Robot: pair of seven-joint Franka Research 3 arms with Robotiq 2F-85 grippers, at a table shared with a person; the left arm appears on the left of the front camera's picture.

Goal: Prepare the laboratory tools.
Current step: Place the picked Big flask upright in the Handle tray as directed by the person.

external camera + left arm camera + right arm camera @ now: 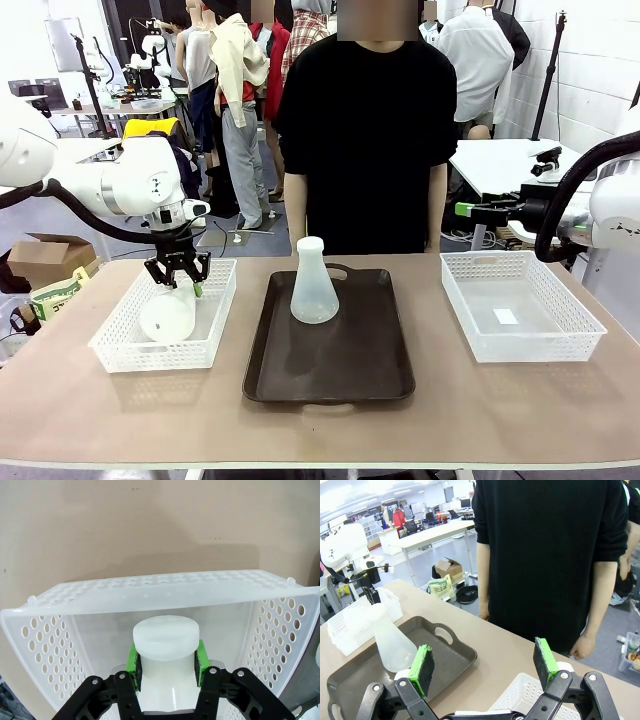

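Note:
One frosted-white flask (pixel 314 285) stands upright on the dark brown tray (pixel 345 365) in the middle of the table. The second flask (pixel 168 315) is inside the left white basket (pixel 120 345), tilted with its wide base low and its neck up. My left gripper (pixel 180 278) is shut on that neck. The left wrist view shows both green pads (pixel 132 659) pressed against the neck of the flask (pixel 165 639). My right gripper (pixel 484 665) hangs open and empty above the table's far right side, its green-tipped fingers (pixel 465 210) pointing left in the front view.
An empty white basket (pixel 520 310) sits at the table's right. A person in a black shirt (pixel 365 130) stands at the far edge behind the tray, arms down. The right wrist view takes in the tray (pixel 445 652) and its flask (pixel 390 640).

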